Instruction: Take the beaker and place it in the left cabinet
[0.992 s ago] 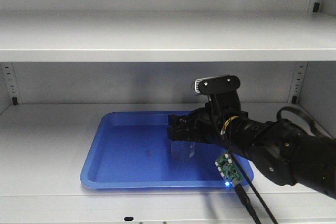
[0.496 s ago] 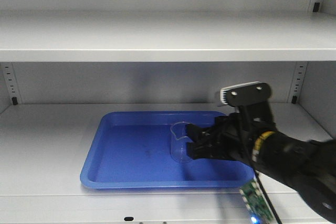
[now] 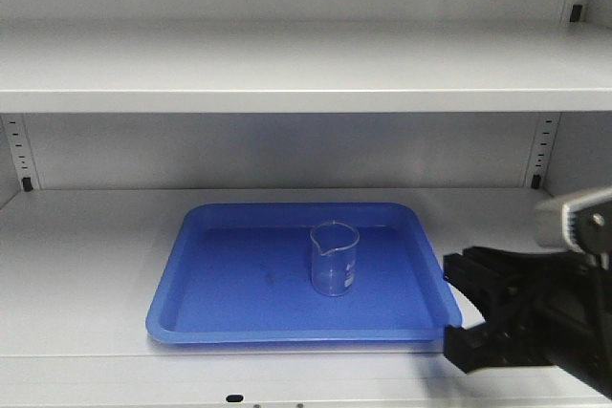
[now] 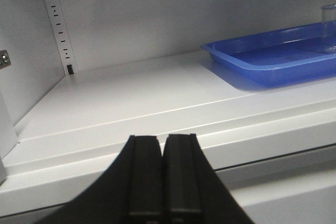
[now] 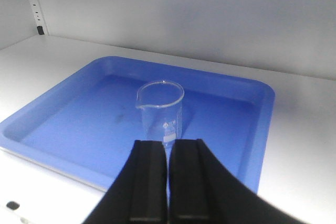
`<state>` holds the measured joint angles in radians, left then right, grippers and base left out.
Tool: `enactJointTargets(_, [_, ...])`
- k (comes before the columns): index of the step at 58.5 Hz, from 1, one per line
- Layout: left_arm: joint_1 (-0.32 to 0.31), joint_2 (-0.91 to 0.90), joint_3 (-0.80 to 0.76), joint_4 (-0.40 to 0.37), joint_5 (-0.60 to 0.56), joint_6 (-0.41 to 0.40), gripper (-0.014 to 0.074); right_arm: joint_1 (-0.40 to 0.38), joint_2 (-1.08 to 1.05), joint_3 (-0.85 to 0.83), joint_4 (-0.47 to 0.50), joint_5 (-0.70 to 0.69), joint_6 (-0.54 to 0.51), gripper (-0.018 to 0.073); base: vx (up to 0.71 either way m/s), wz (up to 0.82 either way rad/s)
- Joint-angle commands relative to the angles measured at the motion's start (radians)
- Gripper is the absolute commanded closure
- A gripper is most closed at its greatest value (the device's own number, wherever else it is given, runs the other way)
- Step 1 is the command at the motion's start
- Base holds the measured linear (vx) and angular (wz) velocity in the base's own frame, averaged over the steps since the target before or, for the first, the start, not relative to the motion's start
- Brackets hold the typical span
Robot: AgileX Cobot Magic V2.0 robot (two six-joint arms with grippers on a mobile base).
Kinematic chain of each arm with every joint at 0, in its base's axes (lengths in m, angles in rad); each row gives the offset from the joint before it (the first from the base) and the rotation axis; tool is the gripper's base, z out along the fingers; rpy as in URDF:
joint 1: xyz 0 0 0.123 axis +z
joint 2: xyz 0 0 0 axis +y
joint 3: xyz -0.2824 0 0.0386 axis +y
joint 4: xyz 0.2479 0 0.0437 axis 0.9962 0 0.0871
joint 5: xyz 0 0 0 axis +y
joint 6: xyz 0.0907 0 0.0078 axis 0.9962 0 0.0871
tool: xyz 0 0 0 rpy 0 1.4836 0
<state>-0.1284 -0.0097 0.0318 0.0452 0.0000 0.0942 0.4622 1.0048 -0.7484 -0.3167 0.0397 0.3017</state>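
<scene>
The small clear beaker (image 3: 335, 260) stands upright and alone in the blue tray (image 3: 210, 284) on the lower shelf of the pale grey cabinet (image 3: 86, 255). My right gripper (image 3: 457, 312) is pulled back to the tray's front right corner, apart from the beaker. In the right wrist view its jaws (image 5: 168, 142) are shut and empty, with the beaker (image 5: 161, 111) standing in the tray (image 5: 73, 119) just beyond them. My left gripper (image 4: 163, 139) is shut and empty in front of the shelf edge, left of the tray (image 4: 262, 61). The beaker's edge (image 4: 329, 27) shows at far right.
An upper shelf (image 3: 287, 69) hangs above the tray. Slotted upright rails (image 3: 14, 150) stand at the back corners, one also in the left wrist view (image 4: 55, 19). Bare shelf lies left (image 4: 131, 98) and right (image 3: 516, 226) of the tray.
My right gripper let go of the beaker and drew back to the right and toward the shelf's front. The beaker stays standing in the tray.
</scene>
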Motion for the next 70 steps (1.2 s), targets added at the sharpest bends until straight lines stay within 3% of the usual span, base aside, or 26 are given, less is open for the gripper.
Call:
enactJointTargets(1, [-0.001, -0.019, 0.016, -0.003, -0.075, -0.003, 0.0595, -0.003, -0.038, -0.010, -0.005, -0.061, 0.000, 0.0501, 0.00, 0.00])
enactJointTargets(12, [-0.001, -0.019, 0.016, -0.003, -0.075, -0.003, 0.0595, -0.003, -0.041, -0.005, -0.005, -0.053, 0.000, 0.0555, 0.00, 0.00])
enactJointTargets(33, [-0.001, -0.019, 0.016, -0.003, -0.075, -0.003, 0.0595, -0.012, -0.060, 0.042, -0.003, -0.084, -0.007, 0.0559, 0.00, 0.00])
enactJointTargets(45, [-0.001, -0.019, 0.016, -0.003, -0.075, -0.003, 0.0595, -0.185, -0.282, 0.309, 0.180, -0.255, -0.009, 0.0559, 0.00, 0.00])
enactJointTargets(49, [-0.001, -0.019, 0.016, -0.003, -0.075, -0.003, 0.0595, -0.255, -0.372, 0.390, 0.185, -0.286, -0.013, 0.0559, 0.00, 0.00])
enactJointTargets(58, [-0.001, -0.019, 0.016, -0.003, -0.075, -0.003, 0.0595, -0.374, -0.602, 0.562, 0.186, -0.258, -0.121, 0.0559, 0.00, 0.00])
enactJointTargets(70, [-0.001, -0.019, 0.016, -0.003, -0.075, -0.003, 0.0595, -0.429, -0.878, 0.770, 0.270, -0.167, -0.267, 0.0559, 0.00, 0.00])
